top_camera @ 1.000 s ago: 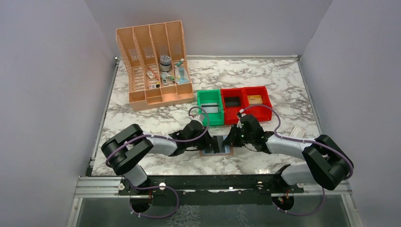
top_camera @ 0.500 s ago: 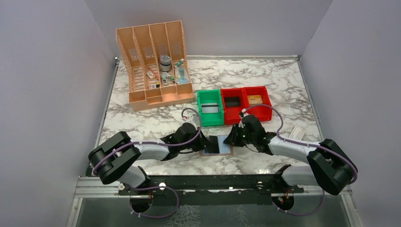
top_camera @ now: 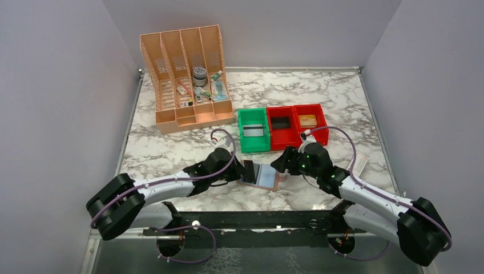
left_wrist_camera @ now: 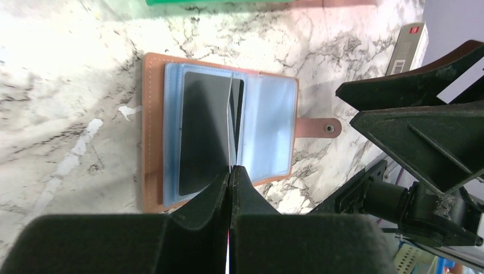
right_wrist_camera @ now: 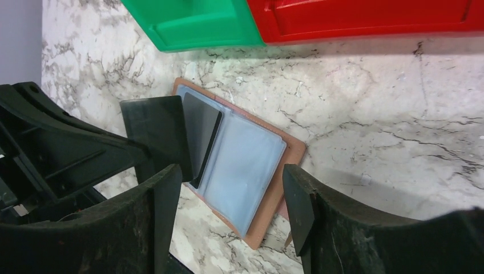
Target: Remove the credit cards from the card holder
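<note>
My top camera looked down from high behind the near edge, taking in the whole desk [top_camera: 319, 94]. Both wrist cameras sat close over the card holder [left_wrist_camera: 268, 128], facing it from opposite sides; all three views shared it.

Two credit cards [right_wrist_camera: 154, 137]: one at the left gripper [top_camera: 240, 171] tips, the other card [right_wrist_camera: 201, 134] just past them. One card holder [right_wrist_camera: 251, 171] between two grippers. Three bins beyond the right gripper [top_camera: 281, 165]: one green bin [top_camera: 241, 130], two red bins [top_camera: 283, 140] [top_camera: 308, 107]. One four-slot rack [top_camera: 194, 118]. One white box [top_camera: 359, 160].
</note>
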